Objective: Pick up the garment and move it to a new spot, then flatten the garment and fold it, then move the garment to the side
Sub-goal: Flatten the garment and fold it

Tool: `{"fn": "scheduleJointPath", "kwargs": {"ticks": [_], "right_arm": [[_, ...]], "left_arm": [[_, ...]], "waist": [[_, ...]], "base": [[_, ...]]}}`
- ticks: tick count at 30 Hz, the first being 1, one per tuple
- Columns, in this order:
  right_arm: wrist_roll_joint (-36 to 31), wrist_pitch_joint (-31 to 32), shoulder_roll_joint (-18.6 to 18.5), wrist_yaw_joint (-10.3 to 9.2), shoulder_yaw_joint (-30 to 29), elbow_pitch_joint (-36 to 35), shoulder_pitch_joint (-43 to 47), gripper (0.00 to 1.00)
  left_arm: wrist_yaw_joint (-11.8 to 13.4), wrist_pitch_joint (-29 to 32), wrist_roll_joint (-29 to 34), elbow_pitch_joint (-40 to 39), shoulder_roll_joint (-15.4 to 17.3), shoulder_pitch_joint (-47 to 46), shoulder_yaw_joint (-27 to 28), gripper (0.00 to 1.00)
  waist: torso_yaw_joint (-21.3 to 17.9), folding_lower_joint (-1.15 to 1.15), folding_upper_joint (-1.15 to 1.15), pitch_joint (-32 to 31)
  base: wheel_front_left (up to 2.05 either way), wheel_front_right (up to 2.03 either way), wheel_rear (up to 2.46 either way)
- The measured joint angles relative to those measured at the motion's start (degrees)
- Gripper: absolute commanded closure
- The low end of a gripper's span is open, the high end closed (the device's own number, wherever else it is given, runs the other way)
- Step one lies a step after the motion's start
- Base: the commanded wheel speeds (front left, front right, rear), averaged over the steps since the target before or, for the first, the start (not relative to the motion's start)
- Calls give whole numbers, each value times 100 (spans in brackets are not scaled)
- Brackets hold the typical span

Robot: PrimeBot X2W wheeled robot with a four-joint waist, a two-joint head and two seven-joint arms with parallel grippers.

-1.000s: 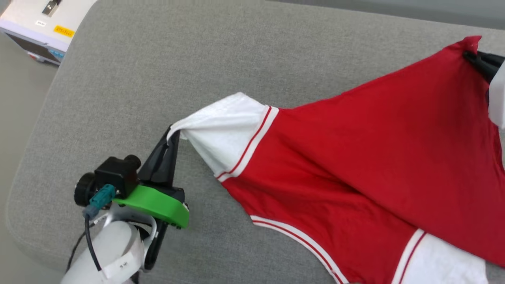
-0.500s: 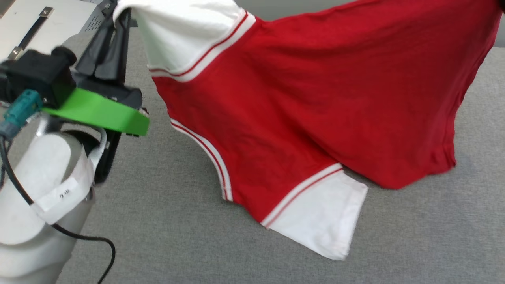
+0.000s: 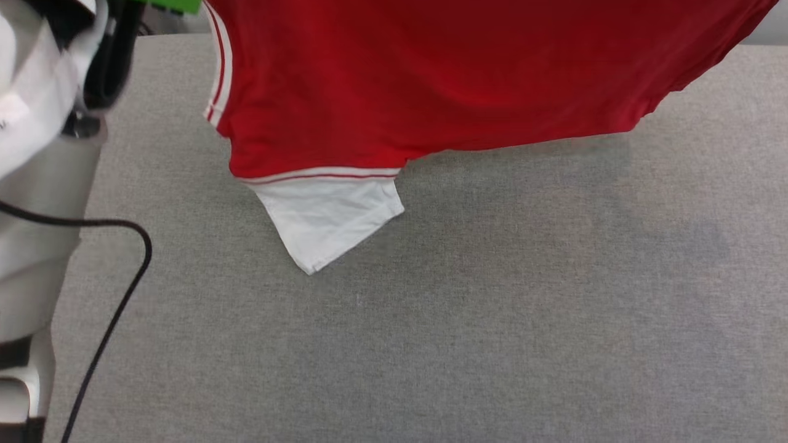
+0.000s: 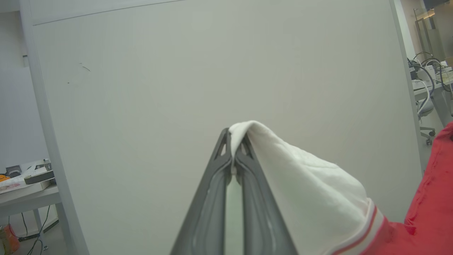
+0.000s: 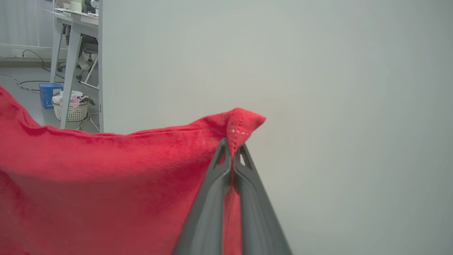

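The garment (image 3: 431, 80) is a red T-shirt with white sleeves and striped trim. It hangs stretched across the top of the head view, above the grey surface (image 3: 492, 307). Its lower white sleeve (image 3: 326, 215) dangles down close to the cloth surface. In the left wrist view my left gripper (image 4: 233, 148) is shut on the edge of the other white sleeve (image 4: 300, 177). My right gripper (image 5: 232, 150) is shut on a red corner of the garment (image 5: 244, 124). Any print on the chest is hidden.
My pale left forearm (image 3: 43, 154) and its black cable (image 3: 117, 295) fill the left edge of the head view. A pale wall panel (image 4: 212, 71) stands ahead of both wrists. Desks (image 5: 74, 24) and a white basket (image 5: 69, 106) lie beyond it.
Both arms have risen and lifted the garment off the grey surface. It was only partly lifted a second ago and now hangs, with one white sleeve trailing lowest. The head view has also shifted.
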Motion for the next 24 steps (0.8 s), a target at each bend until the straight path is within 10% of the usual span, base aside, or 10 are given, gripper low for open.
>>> {"fn": "scheduleJointPath", "kwargs": {"ticks": [24], "right_arm": [[-960, -765, 859, 0, 615, 2962, -4406, 100]], "left_arm": [[-560, -454, 20, 3387, -599, -4617, -170, 100]], "waist": [[-342, 1, 0, 1770]], "base": [[0, 0, 0]]}}
